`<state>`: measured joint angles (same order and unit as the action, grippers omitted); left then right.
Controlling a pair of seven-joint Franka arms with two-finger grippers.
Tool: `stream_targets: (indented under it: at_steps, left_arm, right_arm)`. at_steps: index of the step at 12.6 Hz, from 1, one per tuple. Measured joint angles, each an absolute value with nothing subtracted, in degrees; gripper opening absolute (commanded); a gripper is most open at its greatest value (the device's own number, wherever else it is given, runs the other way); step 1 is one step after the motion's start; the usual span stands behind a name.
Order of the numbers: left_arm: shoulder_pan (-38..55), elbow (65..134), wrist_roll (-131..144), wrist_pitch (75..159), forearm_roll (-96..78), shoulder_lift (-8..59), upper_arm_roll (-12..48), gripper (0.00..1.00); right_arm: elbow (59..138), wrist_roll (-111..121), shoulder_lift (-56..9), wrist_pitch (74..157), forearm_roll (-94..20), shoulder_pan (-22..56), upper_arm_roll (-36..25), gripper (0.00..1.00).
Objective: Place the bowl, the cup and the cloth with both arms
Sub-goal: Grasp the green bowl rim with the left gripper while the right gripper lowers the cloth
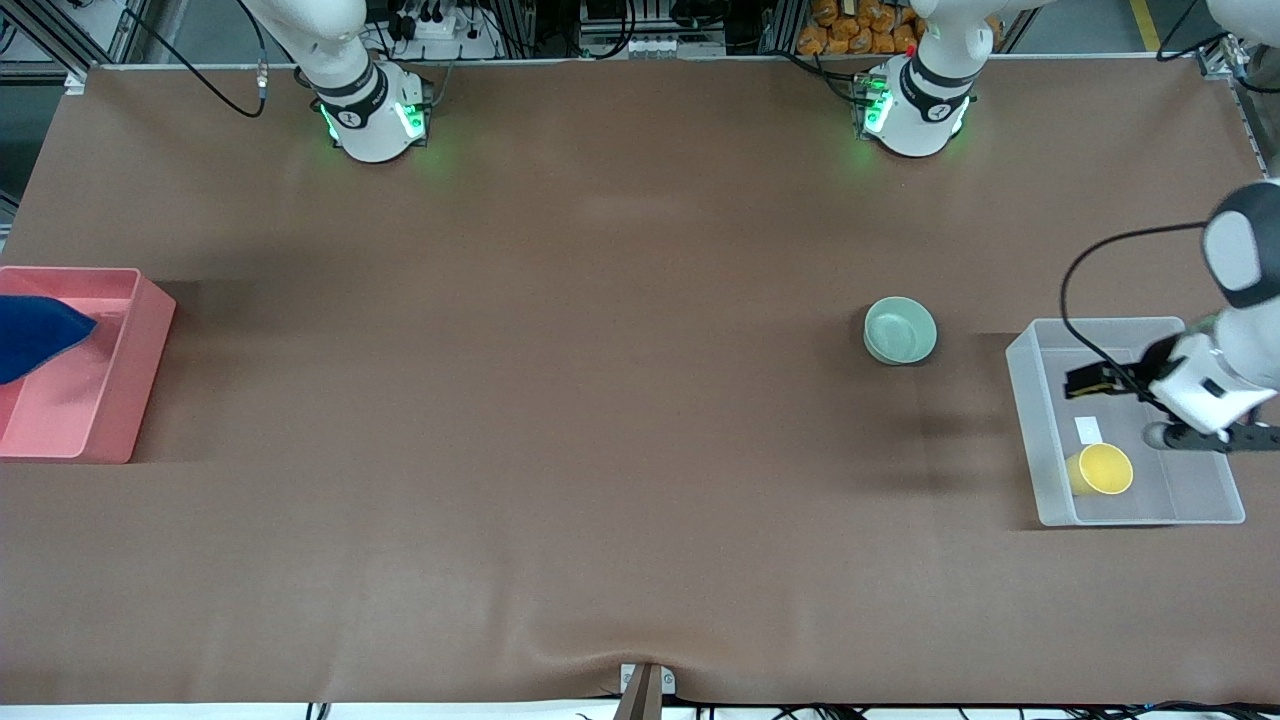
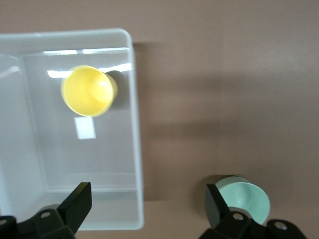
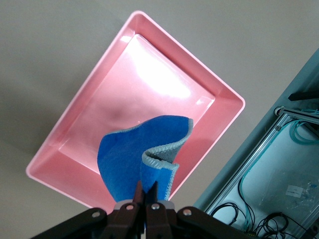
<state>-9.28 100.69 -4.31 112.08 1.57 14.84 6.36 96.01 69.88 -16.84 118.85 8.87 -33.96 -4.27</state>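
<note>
Apparently soft cloth [image 3: 134,149] hangs pinched over glossy pink bin [image 3: 75,112].

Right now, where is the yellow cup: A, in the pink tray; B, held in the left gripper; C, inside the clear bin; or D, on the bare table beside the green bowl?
C: the cup stands upright inside the clear bin, while the open left gripper hangs empty over that bin's edge and the bowl sits on the table.
</note>
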Motion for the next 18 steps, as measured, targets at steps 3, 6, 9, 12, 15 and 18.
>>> stream_targets:
  at_steps: [3, 6, 9, 12, 15, 18]
  left_arm:
    - [-9.22, 112.51, -2.21, 120.93, 1.57, 10.55, 8.96, 1.0]
    - [-9.2, 123.9, 0.3, 131.09, 1.57, 8.12, 10.95, 1.0]
    - [-9.22, 129.9, 1.53, 133.7, 1.57, 6.21, 11.95, 1.0]
    - [-9.2, 135.71, 4.52, 139.93, 1.57, 5.9, 13.72, 1.0]
    - [-9.35, 141.34, 4.71, 146.53, 1.57, 6.12, 13.83, 0.94]
    - [-9.5, 143.49, 4.96, 149.65, 1.57, 7.74, 13.81, 0.73]
  right_arm:
    - [96.26, 73.51, -19.98, 122.94, 6.32, -35.9, -4.28, 0.0]
    - [96.3, 74.29, -21.87, 124.48, 5.4, -36.82, -4.28, 0.0]
    - [96.32, 74.32, -23.25, 125.38, 3.5, -37.31, -4.3, 0.0]
    - [96.33, 74.54, -23.69, 125.34, 1.29, -37.9, -4.29, 0.0]
    - [97.51, 74.81, -24.48, 124.85, -2.0, -37.67, -3.57, 0.0]
    - [98.03, 74.81, -26.41, 124.93, -2.67, -37.29, -3.1, 0.0]
